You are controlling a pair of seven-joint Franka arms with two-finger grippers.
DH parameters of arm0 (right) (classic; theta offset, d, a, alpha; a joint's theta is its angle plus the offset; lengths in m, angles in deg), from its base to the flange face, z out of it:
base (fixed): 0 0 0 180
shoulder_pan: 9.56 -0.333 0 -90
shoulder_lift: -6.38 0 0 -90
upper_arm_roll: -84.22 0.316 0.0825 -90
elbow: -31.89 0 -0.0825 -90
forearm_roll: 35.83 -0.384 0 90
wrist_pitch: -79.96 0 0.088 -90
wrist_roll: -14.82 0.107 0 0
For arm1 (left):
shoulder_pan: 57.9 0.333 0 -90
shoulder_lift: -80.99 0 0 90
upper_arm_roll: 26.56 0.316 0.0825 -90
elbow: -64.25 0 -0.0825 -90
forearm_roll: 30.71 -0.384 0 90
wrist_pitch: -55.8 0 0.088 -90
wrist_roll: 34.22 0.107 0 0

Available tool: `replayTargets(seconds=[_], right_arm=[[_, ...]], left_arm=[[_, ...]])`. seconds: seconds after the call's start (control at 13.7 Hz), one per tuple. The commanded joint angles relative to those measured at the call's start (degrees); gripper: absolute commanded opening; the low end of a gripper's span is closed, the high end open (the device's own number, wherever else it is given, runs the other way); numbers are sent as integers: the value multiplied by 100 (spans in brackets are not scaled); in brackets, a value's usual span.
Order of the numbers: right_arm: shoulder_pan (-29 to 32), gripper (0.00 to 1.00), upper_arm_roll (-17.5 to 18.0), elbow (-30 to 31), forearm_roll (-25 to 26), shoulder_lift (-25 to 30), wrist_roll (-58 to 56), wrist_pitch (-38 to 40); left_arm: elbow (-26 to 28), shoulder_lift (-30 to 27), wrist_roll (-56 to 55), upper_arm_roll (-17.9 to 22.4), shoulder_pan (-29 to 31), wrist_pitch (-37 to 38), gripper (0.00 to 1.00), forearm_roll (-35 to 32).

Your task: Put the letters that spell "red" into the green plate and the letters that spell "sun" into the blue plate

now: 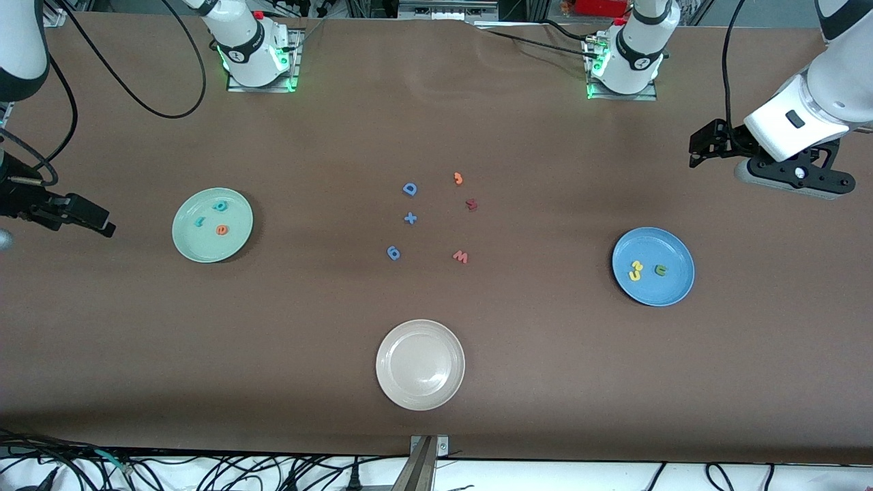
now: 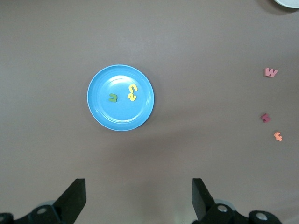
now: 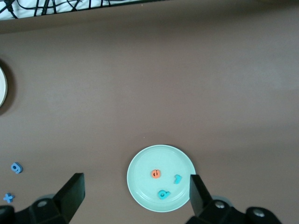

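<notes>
Front view: green plate point(image 1: 187, 242) has three letters, blue plate point(image 1: 675, 290) three too; both grippers, left point(image 2: 138, 198) and right point(image 3: 135, 196), wide open, empty.

A: Which characters are reading clearly on the brown table?
B: A blue foam capital "D" point(image 1: 409, 189), a blue "+" point(image 1: 410, 218), a blue "9" point(image 1: 393, 253), a red "w" point(image 1: 461, 257).

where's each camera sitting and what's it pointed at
Front: high across the table, facing both arm bases; left gripper and right gripper both open, waiting at the table's ends.
Left wrist: looks down on blue plate; own fingers show.
Right wrist: looks down on green plate; own fingers show.
Shared: each wrist's plate also shows in front.
</notes>
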Motion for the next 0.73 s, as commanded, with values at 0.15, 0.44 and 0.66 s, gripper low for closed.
replayTargets(seconds=[0.15, 0.44, 0.66], right_arm=[[297, 99, 306, -93, 162, 255, -86, 2], [18, 99, 9, -568, 136, 272, -60, 827], [-230, 99, -292, -507, 180, 430, -33, 1005]], left_arm=[[-108, 4, 73, -5, -6, 105, 100, -97], [-108, 4, 73, -5, -6, 114, 100, -97], [-108, 4, 82, -5, -6, 114, 100, -97]])
